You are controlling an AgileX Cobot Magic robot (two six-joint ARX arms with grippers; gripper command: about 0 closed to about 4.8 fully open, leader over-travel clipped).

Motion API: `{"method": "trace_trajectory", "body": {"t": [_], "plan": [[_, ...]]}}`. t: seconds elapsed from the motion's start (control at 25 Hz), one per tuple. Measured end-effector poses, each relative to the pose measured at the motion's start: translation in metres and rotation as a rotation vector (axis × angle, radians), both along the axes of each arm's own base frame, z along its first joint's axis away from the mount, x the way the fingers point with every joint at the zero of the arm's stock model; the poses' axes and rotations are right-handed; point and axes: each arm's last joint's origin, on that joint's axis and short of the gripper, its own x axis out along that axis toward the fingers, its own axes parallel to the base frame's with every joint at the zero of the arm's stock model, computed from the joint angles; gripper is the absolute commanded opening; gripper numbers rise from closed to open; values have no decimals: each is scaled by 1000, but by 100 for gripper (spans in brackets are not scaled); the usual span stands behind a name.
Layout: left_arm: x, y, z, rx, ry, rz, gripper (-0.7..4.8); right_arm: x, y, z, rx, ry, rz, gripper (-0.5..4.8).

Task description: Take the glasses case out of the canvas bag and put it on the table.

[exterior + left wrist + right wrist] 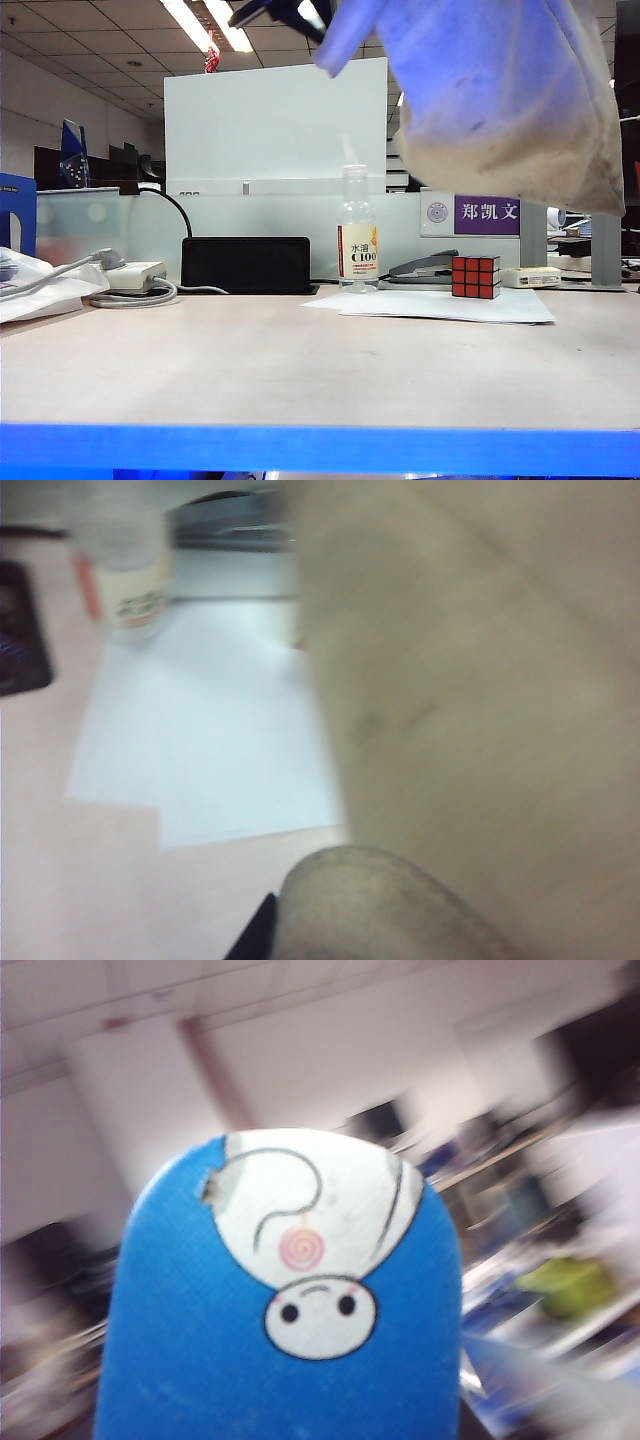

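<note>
My left gripper (255,935) is shut tight. Only a dark sliver of it shows in my left wrist view, pressed against the canvas bag (470,710), whose beige cloth fills most of that view, so I take it that the cloth is pinched there, though the blur hides the grip itself. In the exterior view the canvas bag (510,90) hangs high in the air above the right part of the worktop (300,370), its soiled bottom edge well clear of everything standing below.

My right gripper stands fairly wide, and its fingers are hidden in my right wrist view. The glasses case (285,1310) fills that view end-on, blue with a white cartoon face and a pink swirl, sticking straight out from my wrist, so I am closed around its width. In the exterior view a blurred bluish streak (345,40) at the top, beside the bag's left side, is a fold of its cloth, with dark parts of an arm next to it; I cannot make out the right gripper there. The case is up in the air, not on the worktop.

Below, toward the far edge of the worktop, sit a bottle (357,235), a sheet of paper (440,305), a puzzle cube (475,276), a stapler (425,266) and a black box (246,264).
</note>
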Motion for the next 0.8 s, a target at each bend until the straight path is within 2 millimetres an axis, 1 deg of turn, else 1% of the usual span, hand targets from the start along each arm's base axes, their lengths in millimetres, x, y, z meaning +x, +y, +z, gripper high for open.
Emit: {"method": "trace_trajectory", "body": {"t": [0.04,0.08,0.12,0.16,0.24,0.28,0.36,0.4,0.44,0.48,0.52,0.6,0.64,0.72,0.76,0.8], "plan": [[1,-2,2,2,-38,-3,-6,-3,6,-4,-51,37,123,189],[3,1,4,4,-58,10,-6,-6,8,-8,-93,86,196,189],[12,17,6,-3,-61,53,-6,-12,9,-10,-114,128,223,189],[22,35,7,-12,-59,111,-6,-19,7,-8,-120,130,222,189],[43,82,9,-24,-50,249,-6,-42,0,6,-112,55,223,189],[50,99,8,-18,-41,294,-6,-55,-3,15,-106,3,226,189],[55,121,6,14,-24,348,-6,-75,-9,27,-93,-68,231,189],[58,131,5,36,-23,383,-6,-78,-10,29,-92,-71,236,189],[61,146,5,57,-26,418,-6,-80,-10,28,-93,-57,246,189],[63,158,6,58,-24,441,-6,-79,-10,26,-97,-38,256,189],[63,168,7,16,-1,463,-6,-78,-9,23,-108,-7,277,189],[63,172,8,-75,40,436,-6,-77,-7,22,-114,3,295,189],[64,169,9,-107,45,410,-6,-79,-1,23,-110,-14,315,189],[63,141,13,-149,-5,333,-6,-84,14,23,-113,-65,378,189],[59,117,16,-186,-29,253,-6,-87,21,22,-122,-85,411,189],[57,105,18,-215,-45,209,-6,-86,23,21,-123,-96,410,189]]}}
